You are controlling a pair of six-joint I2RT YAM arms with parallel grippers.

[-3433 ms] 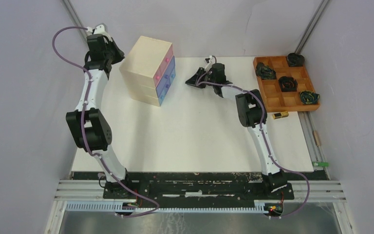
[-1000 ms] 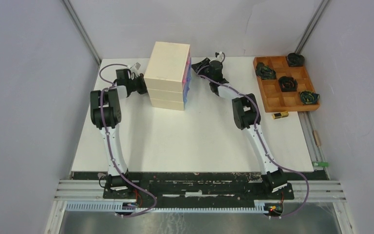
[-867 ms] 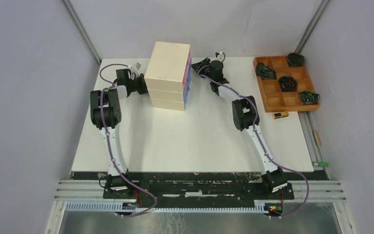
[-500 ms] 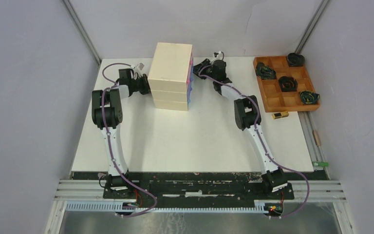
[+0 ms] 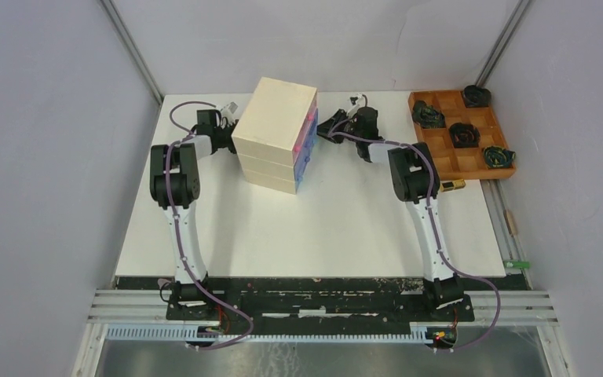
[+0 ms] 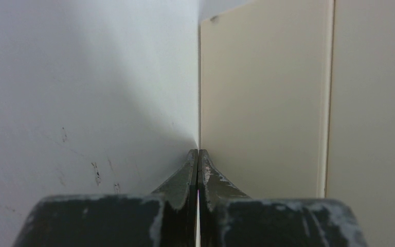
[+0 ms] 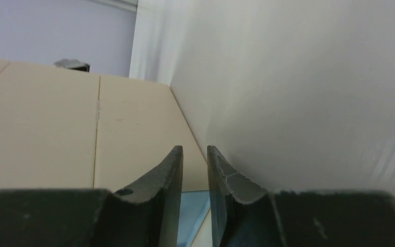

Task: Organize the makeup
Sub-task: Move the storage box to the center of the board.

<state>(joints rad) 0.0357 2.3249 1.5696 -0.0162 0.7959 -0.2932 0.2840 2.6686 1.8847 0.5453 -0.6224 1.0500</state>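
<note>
The left claw (image 6: 198, 154) is pressed fully together and holds nothing. Its tips touch the pale wall of the wooden chest (image 5: 276, 118), right at the seam where that wall meets the table (image 5: 322, 228). The right claw (image 7: 195, 152) is parted by a narrow slit with nothing between the fingers, and it sits just beside the chest's drawer side (a strip of blue shows below the tips). The chest stands at a slant between the two claws. Of the makeup, a small gold tube (image 5: 451, 185) lies flat on the table, just beside the near edge of the wooden tray (image 5: 443, 146) of dark coiled objects (image 5: 464, 134). A green tube (image 5: 520, 265) lies by the table's right edge, well apart from both claws.
</note>
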